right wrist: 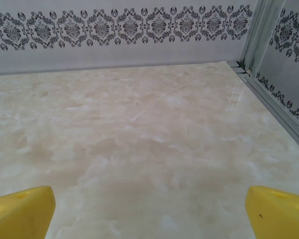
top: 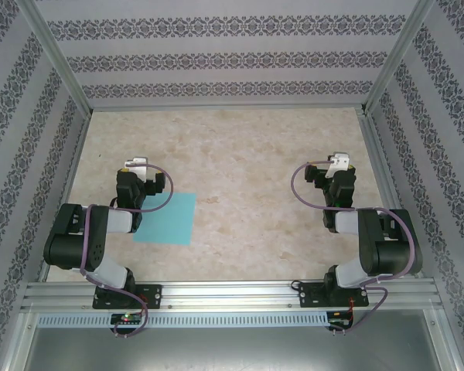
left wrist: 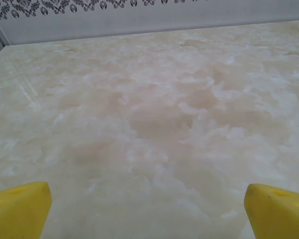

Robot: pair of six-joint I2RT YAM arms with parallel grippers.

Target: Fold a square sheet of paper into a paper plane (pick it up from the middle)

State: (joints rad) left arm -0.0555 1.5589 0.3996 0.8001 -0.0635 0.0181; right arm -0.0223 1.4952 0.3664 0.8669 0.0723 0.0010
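Note:
The square sheet of paper (top: 168, 219) is turquoise and lies flat and unfolded on the marble-patterned table (top: 247, 162), near the front left. Its left part is hidden under my left arm. My left gripper (top: 136, 165) hangs just beyond the sheet's far left corner. In the left wrist view its yellow fingertips (left wrist: 20, 209) stand wide apart, so the left gripper (left wrist: 149, 211) is open over bare table. My right gripper (top: 338, 163) is far to the right of the sheet. The right wrist view shows the right gripper (right wrist: 149, 211) open too, with nothing between its yellow fingertips (right wrist: 279, 211).
Patterned walls with aluminium posts (top: 58, 66) enclose the table on three sides. A metal rail (right wrist: 269, 94) runs along the right edge. The arm bases sit on an aluminium beam (top: 232, 294) at the near edge.

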